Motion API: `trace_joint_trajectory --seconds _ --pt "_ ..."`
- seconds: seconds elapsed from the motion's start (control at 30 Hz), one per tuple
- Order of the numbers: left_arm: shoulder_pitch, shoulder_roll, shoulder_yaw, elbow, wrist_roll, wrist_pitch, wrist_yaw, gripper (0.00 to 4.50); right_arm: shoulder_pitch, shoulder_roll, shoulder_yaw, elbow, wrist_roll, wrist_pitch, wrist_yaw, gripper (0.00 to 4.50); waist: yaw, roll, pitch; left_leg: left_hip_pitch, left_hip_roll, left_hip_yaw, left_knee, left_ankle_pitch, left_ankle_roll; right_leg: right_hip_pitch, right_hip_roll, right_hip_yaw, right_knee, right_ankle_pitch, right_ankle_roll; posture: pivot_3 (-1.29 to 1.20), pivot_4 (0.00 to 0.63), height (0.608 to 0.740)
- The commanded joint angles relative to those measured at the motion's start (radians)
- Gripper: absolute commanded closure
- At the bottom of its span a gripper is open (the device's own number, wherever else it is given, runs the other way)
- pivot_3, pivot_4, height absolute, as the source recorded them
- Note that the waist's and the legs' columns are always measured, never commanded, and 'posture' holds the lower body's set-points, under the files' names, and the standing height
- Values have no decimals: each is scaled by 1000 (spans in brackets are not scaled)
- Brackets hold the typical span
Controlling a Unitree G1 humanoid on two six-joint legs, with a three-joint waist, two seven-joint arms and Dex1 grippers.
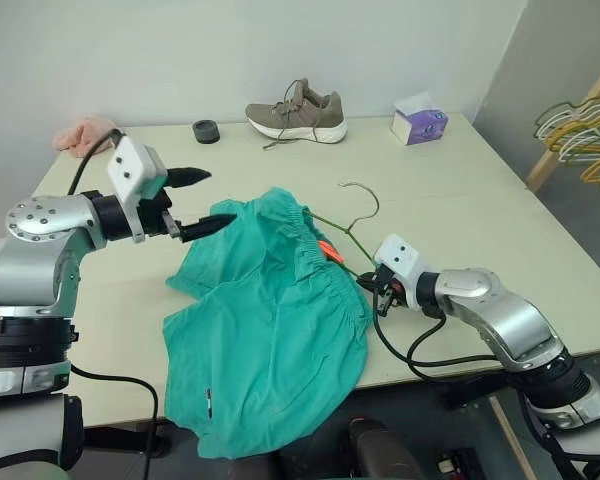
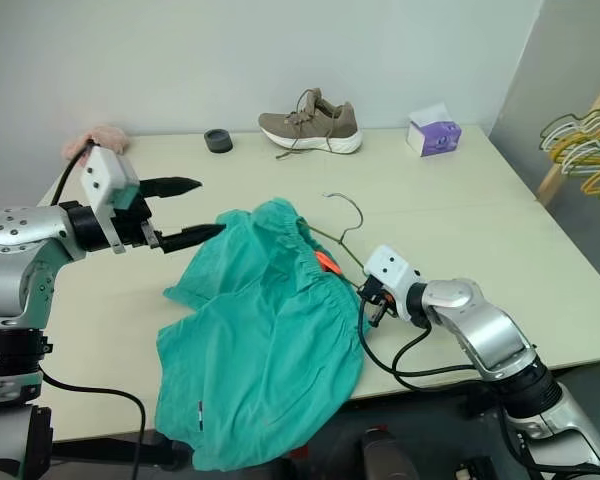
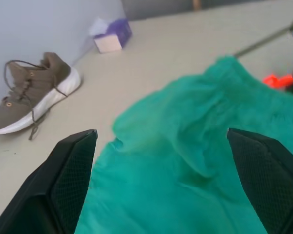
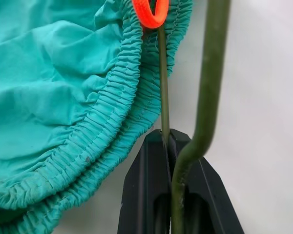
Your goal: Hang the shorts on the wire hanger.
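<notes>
**Shorts mostly on the table, hanger pinched**

Teal-green fabric shorts [image 1: 270, 330] sprawl on the cream table [image 1: 480, 210], bottom hem drooping over the near edge. Right gripper [image 1: 377, 285] is clamped tight on the thin olive-green wire hanger [image 1: 355, 222], which runs under the waistband by the orange loop tag [image 1: 331, 252]. Left gripper [image 1: 202, 205] hovers over the shorts' far corner, fingers spread wide, holding nothing.

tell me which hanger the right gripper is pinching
The single olive-green wire hanger on the table, pinched by the right gripper, not the bunched hangers off-table.
</notes>
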Motion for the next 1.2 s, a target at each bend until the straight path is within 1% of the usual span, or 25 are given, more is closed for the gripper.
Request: trace_joint_trajectory --seconds 0.03,0.17,0.27,0.37,0.53,0.67,0.77,0.8,0.97,1.0,1.17,1.2 --pt "-30 4 -50 37 75 -129 -40 13 -23 -22 23 -46 -65 -115 46 4500 1 0 0 0 0 0 0 0 0 0 0 0 0 0 0 -149 75 740" --pt "-83 -37 -86 106 117 -204 -36 13 -27 -27 49 -57 -118 -178 79 4500 2 0 0 -2 0 0 1 0 0 -2 0 -1 1 0 0 -164 77 740" --pt "-93 -52 -112 126 130 -225 -65 13 -36 -32 63 -53 -169 -236 96 4500 -1 0 0 -6 0 0 3 0 0 -5 0 0 2 1 0 -172 80 740" --pt "-80 -56 -141 123 139 -231 -102 13 -49 -29 65 -42 -204 -271 110 4500 -6 0 0 -6 0 1 3 0 0 -5 0 1 1 1 0 -180 81 740" --pt "-24 -31 -196 84 152 -209 -188 13 -67 -23 61 -23 -261 -339 129 4500 -8 0 0 -6 0 0 3 0 0 -6 0 0 2 1 -1 -184 82 740" --pt "-10 -37 -207 77 159 -192 -202 13 -73 -15 55 -15 -285 -374 146 4500 -6 0 0 -7 1 0 4 0 0 -6 0 0 2 1 -1 -184 81 740" --pt "-9 -47 -209 89 178 -196 -188 623 -76 -8 52 -17 -298 -388 158 4500 -5 0 0 -7 0 0 6 0 0 -5 0 0 3 1 -1 -184 81 740" --pt "-10 -50 -209 91 183 -195 -186 889 -77 -6 51 -19 -304 -394 162 4500 -5 0 0 -7 0 0 7 0 0 -5 0 0 3 1 -1 -185 82 740" --pt "-3 -55 -210 85 189 -183 -190 2433 -79 1 50 -28 -322 -415 167 4500 -6 0 0 -8 0 0 12 0 0 -5 0 0 8 1 0 -187 82 740" --pt "-2 -56 -211 84 191 -183 -190 2686 -80 2 49 -29 -328 -421 167 4500 -6 0 0 -8 0 0 13 0 0 -5 0 0 9 1 0 -187 82 740" --pt "-1 -62 -211 85 197 -183 -187 4272 -80 7 47 -31 -352 -454 173 4500 -6 0 0 -7 0 -1 14 0 0 -6 0 0 12 1 0 -190 81 740" --pt "-1 -64 -212 85 197 -183 -186 4494 -79 8 46 -29 -354 -461 173 4500 -6 0 0 -7 0 -1 14 0 0 -6 0 0 12 1 0 -191 80 740"
